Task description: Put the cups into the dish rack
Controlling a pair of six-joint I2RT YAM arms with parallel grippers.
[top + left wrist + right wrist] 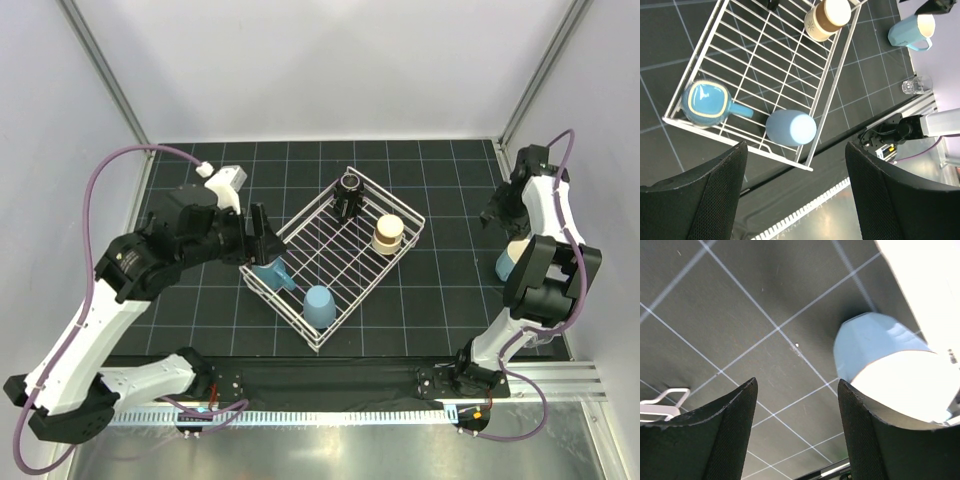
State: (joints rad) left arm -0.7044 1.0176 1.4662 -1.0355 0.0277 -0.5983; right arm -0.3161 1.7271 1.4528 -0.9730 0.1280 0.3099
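Dish rack [335,255], white wire grid, four cups [320,305] inside, left and right jaws released

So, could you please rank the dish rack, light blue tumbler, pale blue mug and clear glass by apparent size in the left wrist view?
1. dish rack, by far.
2. light blue tumbler and pale blue mug: about alike; the mug sits farther off, so I won't separate them.
3. clear glass, smallest.

Robot lab test cell: white panel walls [320,60] from 9 through 3 o'clock, grey metal frame posts [104,72], black mat with white grid lines [440,300], purple cabling [90,195].
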